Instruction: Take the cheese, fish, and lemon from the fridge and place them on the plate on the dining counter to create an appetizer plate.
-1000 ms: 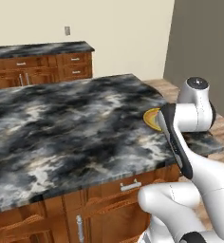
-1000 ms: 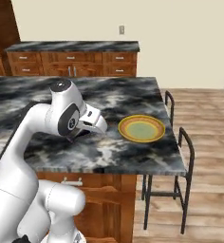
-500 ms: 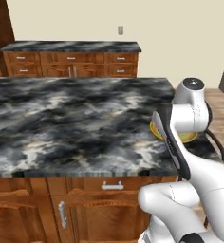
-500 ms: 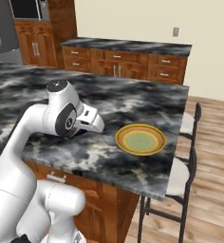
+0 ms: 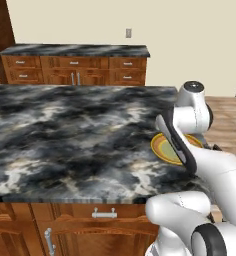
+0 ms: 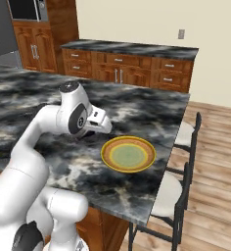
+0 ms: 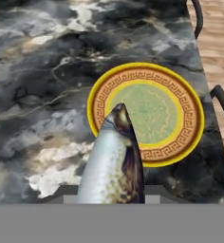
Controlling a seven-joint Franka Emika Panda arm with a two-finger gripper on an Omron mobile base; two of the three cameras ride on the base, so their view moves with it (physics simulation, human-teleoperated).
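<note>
I am gripping the fish [image 7: 115,161] in my gripper [image 6: 95,128], hanging it beside the empty plate [image 7: 180,97] on the dining counter [image 5: 65,130]. Releasing here risks it landing on the rim or stone.

The plate [image 5: 164,148] lies on the dining counter [image 5: 65,135], partly behind the arm [image 5: 182,135].

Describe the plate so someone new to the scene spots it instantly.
Find the broad black-grey-white marbled stone island counter over brown wood cabinets. Near its end by the dark-framed stools lies a round flat plate. It is the only dish there: yellow-green centre, orange patterned ring, yellow rim.
</note>
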